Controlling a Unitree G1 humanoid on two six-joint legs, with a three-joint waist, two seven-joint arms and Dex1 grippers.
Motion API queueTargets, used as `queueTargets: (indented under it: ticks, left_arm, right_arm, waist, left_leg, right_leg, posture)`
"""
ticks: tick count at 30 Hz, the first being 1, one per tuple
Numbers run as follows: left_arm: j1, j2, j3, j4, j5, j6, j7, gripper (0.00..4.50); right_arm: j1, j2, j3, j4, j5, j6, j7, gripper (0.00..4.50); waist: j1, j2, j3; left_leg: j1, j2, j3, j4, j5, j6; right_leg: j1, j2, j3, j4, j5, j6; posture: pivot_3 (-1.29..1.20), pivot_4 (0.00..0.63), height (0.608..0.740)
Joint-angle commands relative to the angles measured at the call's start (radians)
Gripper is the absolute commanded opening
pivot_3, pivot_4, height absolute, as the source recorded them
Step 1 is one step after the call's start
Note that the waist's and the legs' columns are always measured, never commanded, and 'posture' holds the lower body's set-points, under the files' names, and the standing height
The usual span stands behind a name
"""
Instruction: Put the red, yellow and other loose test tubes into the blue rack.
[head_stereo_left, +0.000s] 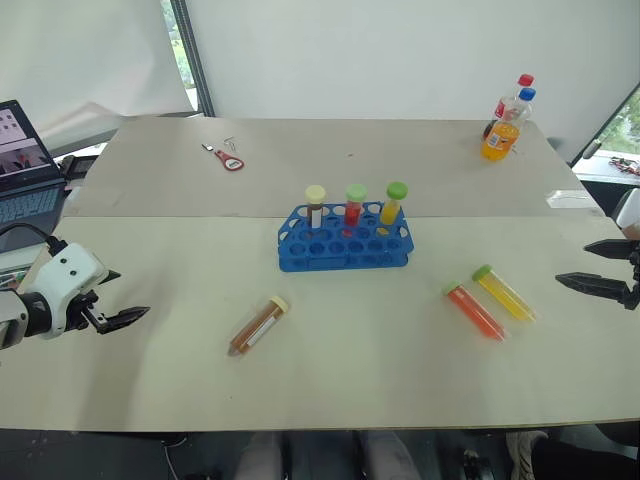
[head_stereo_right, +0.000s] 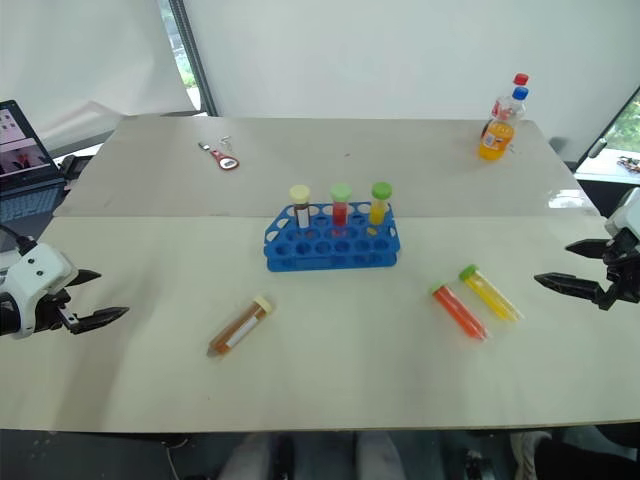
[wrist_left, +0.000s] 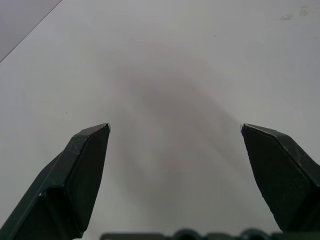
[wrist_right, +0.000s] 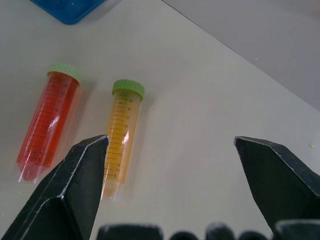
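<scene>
The blue rack (head_stereo_left: 340, 258) stands mid-table with three capped tubes upright in its back row. Three loose test tubes lie flat on the table. A brown one with a cream cap (head_stereo_left: 258, 325) is in front of the rack, to its left. A red one (head_stereo_left: 474, 311) and a yellow one (head_stereo_left: 504, 293), both green-capped, lie side by side to the right. My right gripper (head_stereo_left: 575, 263) hovers open just right of that pair; the right wrist view shows the yellow tube (wrist_right: 121, 135) and the red tube (wrist_right: 47, 120) ahead of its fingers. My left gripper (head_stereo_left: 130, 318) hangs open at the far left over bare table.
An orange drink bottle (head_stereo_left: 503, 128) stands at the far right corner with a second bottle behind it. A small red tool (head_stereo_left: 228, 158) lies at the back left. A laptop (head_stereo_left: 20, 160) sits beyond the table's left edge.
</scene>
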Motion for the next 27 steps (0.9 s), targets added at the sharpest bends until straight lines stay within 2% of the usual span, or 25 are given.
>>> queueTargets:
  ticks: [1, 11, 13, 19, 23, 27]
  left_arm:
    - [-0.012, 0.002, 0.022, 0.010, -0.013, -0.010, -0.012, 4.48]
    - [-0.049, -0.011, 0.026, 0.027, -0.054, -0.047, -0.059, 4.48]
    - [-0.089, -0.031, 0.011, -0.019, -0.073, -0.028, -0.049, 4.48]
    - [-0.169, -0.108, -0.119, -0.336, -0.209, 0.111, -0.079, 4.48]
    - [-0.266, -0.170, -0.229, -0.486, -0.280, 0.166, -0.079, 4.48]
    - [-0.362, -0.207, -0.319, -0.554, -0.314, 0.178, -0.115, 4.48]
  right_arm:
    - [-0.039, -0.018, -0.010, 0.037, -0.010, -0.047, 0.018, 4.46]
    - [-0.112, -0.003, 0.027, 0.099, -0.046, -0.081, 0.033, 4.46]
    - [-0.134, 0.003, 0.047, 0.097, -0.058, -0.084, 0.034, 4.46]
    - [-0.173, 0.055, 0.135, -0.023, -0.080, 0.055, 0.019, 4.46]
    - [-0.247, 0.095, 0.286, -0.061, -0.210, 0.219, -0.054, 4.46]
    - [-0.379, 0.155, 0.417, 0.015, -0.303, 0.375, -0.060, 4.46]
  waist:
    - [0.000, 0.000, 0.000]
    - [-0.002, 0.000, 0.000]
    - [0.001, 0.000, 0.000]
    - [0.012, 0.000, 0.000]
    - [0.016, 0.000, 0.000]
    - [0.015, 0.000, 0.000]
  left_leg:
    - [0.000, 0.000, 0.000, 0.000, 0.000, 0.000]
    - [0.000, 0.000, 0.001, 0.000, 0.000, 0.000]
    - [0.000, 0.000, 0.001, 0.000, 0.000, 0.000]
    - [0.000, 0.000, 0.000, 0.001, 0.000, 0.000]
    - [-0.001, -0.001, 0.000, 0.002, 0.000, 0.000]
    - [-0.001, -0.003, 0.000, 0.003, 0.000, 0.000]
  right_leg:
    - [0.000, 0.000, 0.000, 0.000, 0.000, 0.000]
    - [0.000, 0.000, 0.000, 0.000, 0.000, 0.000]
    - [0.000, 0.000, 0.000, 0.001, 0.000, 0.000]
    - [0.000, 0.000, 0.001, 0.001, 0.000, 0.000]
    - [-0.001, 0.001, 0.001, 0.002, 0.000, 0.000]
    - [0.000, 0.001, 0.001, 0.002, 0.001, 0.000]
  posture:
    - [0.00, 0.150, 0.733]
    - [0.00, 0.150, 0.733]
    - [0.00, 0.150, 0.733]
    - [0.00, 0.150, 0.733]
    - [0.00, 0.150, 0.733]
    - [0.00, 0.150, 0.733]
